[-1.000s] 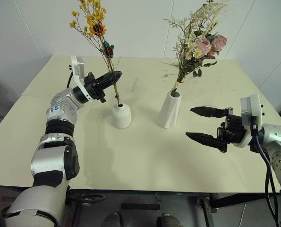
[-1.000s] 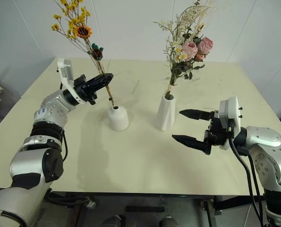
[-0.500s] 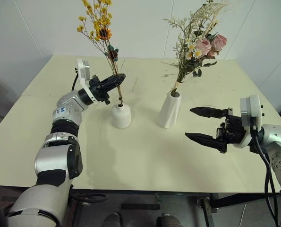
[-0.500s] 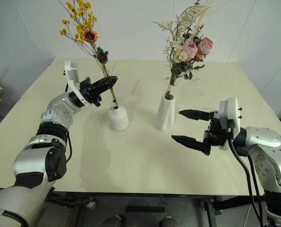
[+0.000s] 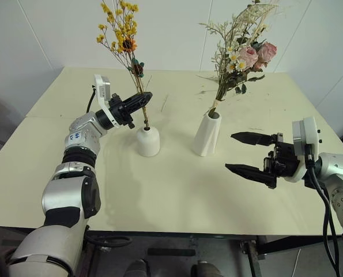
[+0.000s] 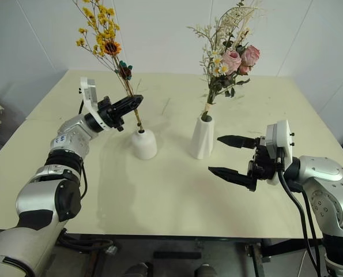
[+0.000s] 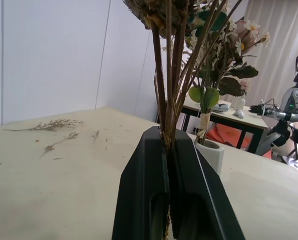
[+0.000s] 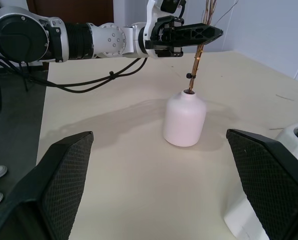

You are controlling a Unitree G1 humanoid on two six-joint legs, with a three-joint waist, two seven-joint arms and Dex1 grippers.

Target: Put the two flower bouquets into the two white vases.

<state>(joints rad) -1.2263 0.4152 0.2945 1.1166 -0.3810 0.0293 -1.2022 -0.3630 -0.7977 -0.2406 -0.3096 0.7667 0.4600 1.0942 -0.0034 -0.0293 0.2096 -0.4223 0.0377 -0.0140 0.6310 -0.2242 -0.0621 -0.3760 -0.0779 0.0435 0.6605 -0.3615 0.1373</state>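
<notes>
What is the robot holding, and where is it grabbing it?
The left gripper pinches the yellow flower bunch by its thin stems, above the short vase. The right gripper holds nothing.

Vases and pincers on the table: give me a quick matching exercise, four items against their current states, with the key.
Items:
1. tall cone vase
2. short round vase
3. left pincer
4. right pincer

States:
A. open, holding nothing
B. holds the pink rose bouquet
C. shut on the yellow flower bunch
D. stem tips just entering its top hole

Pairs: 1-B, 2-D, 3-C, 4-A
</notes>
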